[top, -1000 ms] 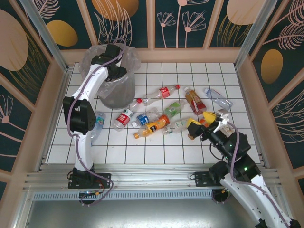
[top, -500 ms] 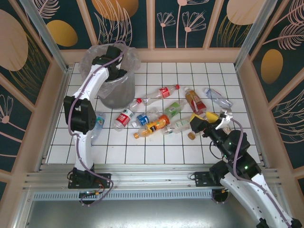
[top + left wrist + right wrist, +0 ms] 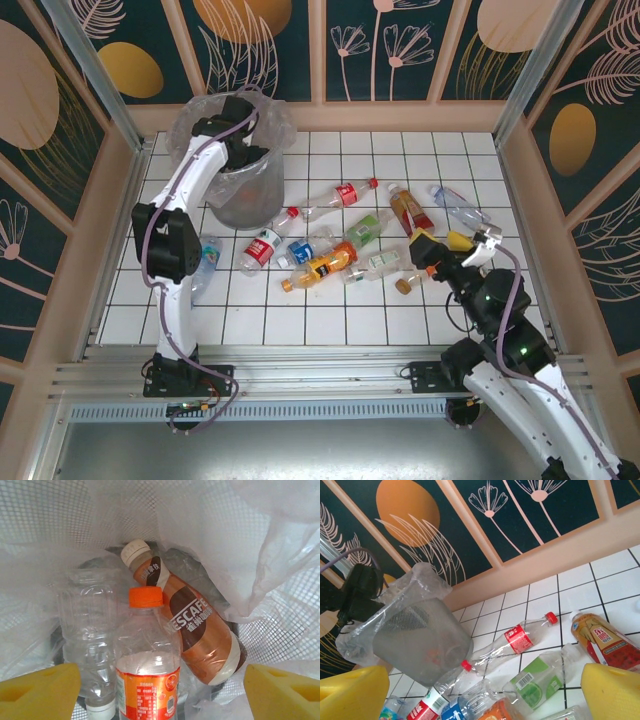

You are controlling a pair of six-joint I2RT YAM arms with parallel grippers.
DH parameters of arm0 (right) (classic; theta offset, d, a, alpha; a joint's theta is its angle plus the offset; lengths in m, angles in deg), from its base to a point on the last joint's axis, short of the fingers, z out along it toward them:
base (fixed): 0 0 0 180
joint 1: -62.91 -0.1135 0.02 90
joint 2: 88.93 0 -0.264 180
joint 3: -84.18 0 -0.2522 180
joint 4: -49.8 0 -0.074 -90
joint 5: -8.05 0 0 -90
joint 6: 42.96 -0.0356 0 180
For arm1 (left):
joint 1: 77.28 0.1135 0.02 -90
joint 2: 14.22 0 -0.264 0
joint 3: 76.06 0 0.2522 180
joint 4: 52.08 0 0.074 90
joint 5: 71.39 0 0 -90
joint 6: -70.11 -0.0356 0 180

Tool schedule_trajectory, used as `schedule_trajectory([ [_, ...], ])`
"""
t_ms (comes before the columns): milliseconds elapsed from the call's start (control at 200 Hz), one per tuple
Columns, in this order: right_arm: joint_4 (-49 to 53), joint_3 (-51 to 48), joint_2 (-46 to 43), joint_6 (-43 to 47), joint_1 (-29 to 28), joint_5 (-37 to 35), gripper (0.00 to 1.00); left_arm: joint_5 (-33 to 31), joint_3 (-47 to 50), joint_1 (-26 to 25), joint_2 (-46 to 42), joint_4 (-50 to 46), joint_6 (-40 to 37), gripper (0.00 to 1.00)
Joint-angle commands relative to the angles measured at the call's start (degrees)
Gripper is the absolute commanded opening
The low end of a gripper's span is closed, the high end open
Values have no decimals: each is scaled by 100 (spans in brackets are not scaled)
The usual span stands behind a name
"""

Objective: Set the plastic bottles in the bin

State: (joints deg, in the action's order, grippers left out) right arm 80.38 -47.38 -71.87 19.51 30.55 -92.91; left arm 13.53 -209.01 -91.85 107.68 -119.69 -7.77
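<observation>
The grey bin (image 3: 262, 175) with its clear bag stands at the back left. My left gripper (image 3: 240, 128) reaches down into it, open. Between its yellow pads (image 3: 42, 690) stand an orange-capped, orange-labelled bottle (image 3: 147, 645), a brown Nescafe bottle (image 3: 195, 630) and a clear bottle (image 3: 87, 615), all untouched. Several bottles lie on the tiles mid-table: red-labelled (image 3: 343, 194), green-labelled (image 3: 368, 229), orange (image 3: 325, 265), tea (image 3: 408, 208). My right gripper (image 3: 440, 242) hovers open just right of them. It looks at the bin (image 3: 415, 640), the red-labelled bottle (image 3: 520, 639) and the green-labelled bottle (image 3: 540, 680).
A blue-labelled bottle (image 3: 208, 255) lies beside the left arm's lower link. A clear bottle (image 3: 460, 208) lies far right, and a small brown bottle (image 3: 408, 283) is near my right gripper. Wooden walls (image 3: 520, 170) ring the tiled floor (image 3: 300, 310).
My right gripper has moved right and slightly toward the back, uncovering the small brown bottle. The left gripper stays inside the bin, almost still.
</observation>
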Motion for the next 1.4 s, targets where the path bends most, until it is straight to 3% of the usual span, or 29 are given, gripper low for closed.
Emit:
schedule_trajectory([
  [0,246,204,202,63,-42,-59,99,-187,-117,37,-583,-61,246,88],
  [175,503,382,522,-247,-42,-216,98,-157,363,35,-1269,466,400,90],
  [440,1205,753,1378,-842,-42,-612,87,63,1856,42,-2686,1676,508,94],
  [681,2029,926,2174,-1525,0,-990,78,1278,3287,11,-4217,2748,238,97],
  [826,1972,658,2434,-1714,70,-988,74,1573,3844,-210,-4985,2957,131,97],
  [1016,1595,277,2764,-1588,957,-489,76,1905,4278,-847,-5592,3037,64,97],
  [1276,960,-78,3204,-1046,2225,683,76,4130,5483,-1190,-6134,4018,282,99],
  [1391,582,-215,3407,-860,2692,1298,75,4706,5843,-1394,-6095,4449,447,99],
])
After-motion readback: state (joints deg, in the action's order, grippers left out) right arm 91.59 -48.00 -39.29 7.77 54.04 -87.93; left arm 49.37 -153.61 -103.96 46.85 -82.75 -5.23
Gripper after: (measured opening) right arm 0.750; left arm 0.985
